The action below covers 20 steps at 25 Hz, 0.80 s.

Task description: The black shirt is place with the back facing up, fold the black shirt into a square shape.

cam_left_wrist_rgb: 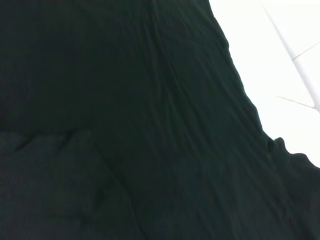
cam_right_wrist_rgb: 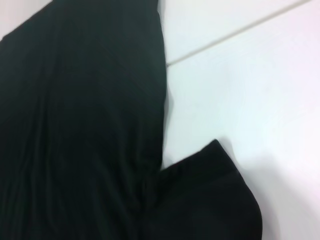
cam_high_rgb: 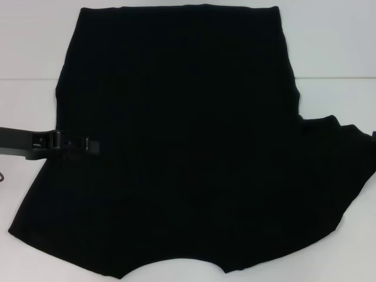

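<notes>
The black shirt (cam_high_rgb: 182,147) lies spread flat on the white table (cam_high_rgb: 29,47), plain side up. Its curved neckline is at the near edge and its straight hem at the far edge. One sleeve (cam_high_rgb: 338,138) sticks out to the right. My left gripper (cam_high_rgb: 76,143) reaches in from the left and is raised at the shirt's left edge, over the fabric. The left wrist view is filled with wrinkled black shirt (cam_left_wrist_rgb: 125,125) cloth. In the right wrist view the shirt's side (cam_right_wrist_rgb: 85,115) and the sleeve (cam_right_wrist_rgb: 210,200) are close by. Only a dark sliver of the right arm (cam_high_rgb: 373,135) shows at the right border.
White table surface (cam_high_rgb: 329,41) surrounds the shirt at the far left, far right and near left. A thin seam line (cam_high_rgb: 335,79) runs across the table. No other objects are in view.
</notes>
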Motion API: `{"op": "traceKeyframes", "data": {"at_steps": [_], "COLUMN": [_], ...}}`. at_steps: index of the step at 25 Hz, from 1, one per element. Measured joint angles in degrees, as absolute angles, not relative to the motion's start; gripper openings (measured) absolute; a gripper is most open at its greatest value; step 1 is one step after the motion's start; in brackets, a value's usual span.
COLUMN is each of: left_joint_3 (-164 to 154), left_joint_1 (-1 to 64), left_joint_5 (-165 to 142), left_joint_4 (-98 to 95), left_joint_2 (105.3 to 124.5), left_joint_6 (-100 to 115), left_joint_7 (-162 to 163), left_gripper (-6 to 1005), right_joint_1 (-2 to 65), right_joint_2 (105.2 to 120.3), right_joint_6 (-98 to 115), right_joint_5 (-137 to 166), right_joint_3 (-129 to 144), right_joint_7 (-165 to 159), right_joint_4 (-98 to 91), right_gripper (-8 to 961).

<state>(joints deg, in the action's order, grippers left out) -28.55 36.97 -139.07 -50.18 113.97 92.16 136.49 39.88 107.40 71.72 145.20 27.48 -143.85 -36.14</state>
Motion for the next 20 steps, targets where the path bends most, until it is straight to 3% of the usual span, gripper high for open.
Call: {"op": "traceKeyframes", "data": {"at_steps": [8, 20], "left_joint_3": [-28.0, -27.2], "left_joint_1": [37.0, 37.0], "left_joint_5": [-138.9, -137.4], "left_joint_4": [-50.2, -49.7], "left_joint_2": [113.91, 113.72], "left_joint_6": [91.8, 91.7], "left_joint_7": [136.3, 136.3], "left_gripper": [550, 550], "right_joint_1": [41.9, 48.3], "right_joint_2": [107.98, 111.82], "right_joint_6": [77.0, 74.5], "right_joint_5": [140.6, 140.8], "right_joint_3": [29.5, 50.3], "right_joint_7": [-133.5, -125.2], "right_joint_4": [-36.9, -41.8], "right_gripper": [33, 34]}}
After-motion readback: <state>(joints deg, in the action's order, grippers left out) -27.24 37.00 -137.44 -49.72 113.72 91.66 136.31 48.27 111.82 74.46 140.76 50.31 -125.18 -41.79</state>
